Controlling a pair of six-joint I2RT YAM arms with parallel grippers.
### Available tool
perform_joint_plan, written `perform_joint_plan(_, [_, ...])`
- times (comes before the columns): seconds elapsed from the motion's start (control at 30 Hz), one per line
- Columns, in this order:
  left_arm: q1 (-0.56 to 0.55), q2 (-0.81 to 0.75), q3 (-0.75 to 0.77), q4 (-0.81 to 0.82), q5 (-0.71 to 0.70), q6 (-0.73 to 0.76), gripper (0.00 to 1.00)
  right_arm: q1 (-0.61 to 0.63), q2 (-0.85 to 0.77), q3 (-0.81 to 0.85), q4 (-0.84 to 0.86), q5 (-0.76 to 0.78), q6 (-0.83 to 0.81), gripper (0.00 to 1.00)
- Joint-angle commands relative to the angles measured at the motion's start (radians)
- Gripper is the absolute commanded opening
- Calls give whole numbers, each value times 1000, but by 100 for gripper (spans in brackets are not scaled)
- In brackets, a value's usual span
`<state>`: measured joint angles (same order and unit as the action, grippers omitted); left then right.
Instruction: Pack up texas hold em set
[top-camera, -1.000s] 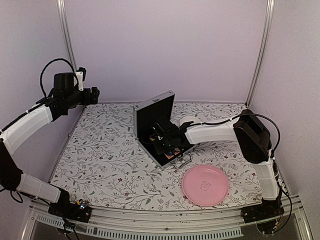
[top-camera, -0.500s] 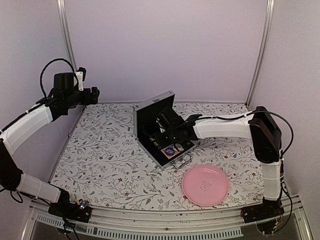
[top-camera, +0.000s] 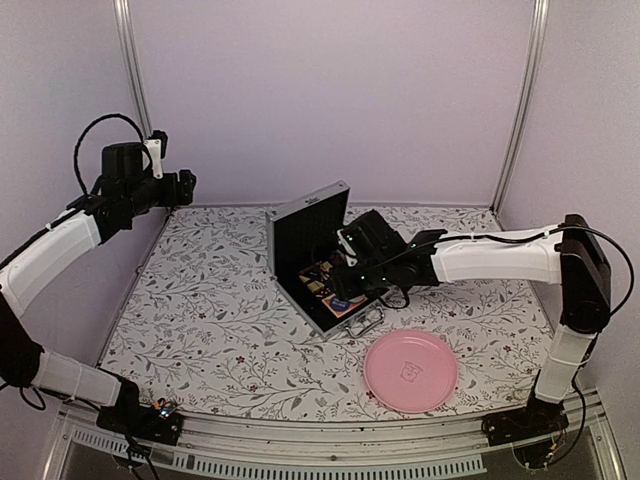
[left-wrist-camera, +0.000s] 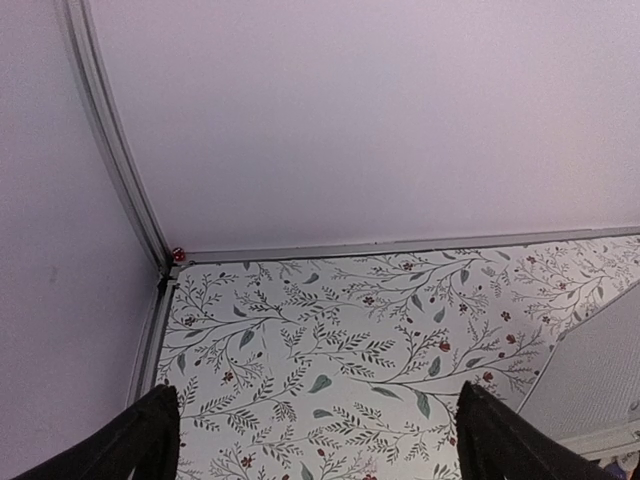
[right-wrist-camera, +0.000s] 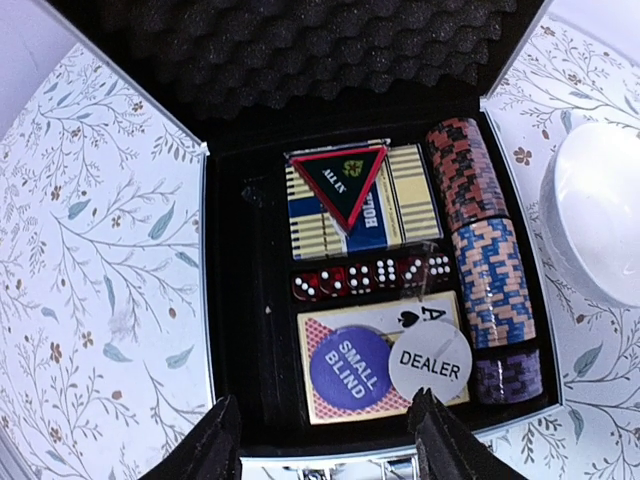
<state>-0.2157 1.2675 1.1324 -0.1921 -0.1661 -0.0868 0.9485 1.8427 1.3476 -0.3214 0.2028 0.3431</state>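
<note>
Right gripper (right-wrist-camera: 325, 445) of mine hovers fingers apart, holding nothing, over the open silver poker case (right-wrist-camera: 330, 60) at the middle of the top view. Chips (right-wrist-camera: 487, 270) fill its right column, red dice (right-wrist-camera: 370, 277) lie mid-tray, and a DEALER button (right-wrist-camera: 430, 362) sits lower right. My left gripper (left-wrist-camera: 317, 425) hangs spread wide, upper left. A white round thing (right-wrist-camera: 600, 220), possibly a bowl, sits at the right edge.
</note>
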Motion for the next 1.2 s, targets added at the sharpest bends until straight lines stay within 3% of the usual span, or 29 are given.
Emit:
perform_joint_plan(0.0, [-9,-33,-8,34,-2,-12,96,-7,-108,-91,18,-6,22,61])
perform_joint_plan(0.4, [-81,-84,-63,105,-8,23,96,-123,-389,-386,70,-59,92,74])
perform_joint_plan(0.57, [-146,-101,-87,153,120,-2,96,-233,-487,-476,101,-157,100,76])
perform_joint_plan(0.9, [-246,41,-51,173,457,-252,93,-409,-661,-630,208,-375,110,81])
perform_joint_plan(1.03, [-285,105,7,174,486,-265,93,-445,-677,-669,264,-490,128,81])
perform_joint_plan(1.17, [-303,177,64,149,481,-266,93,-451,-697,-691,274,-499,131,82])
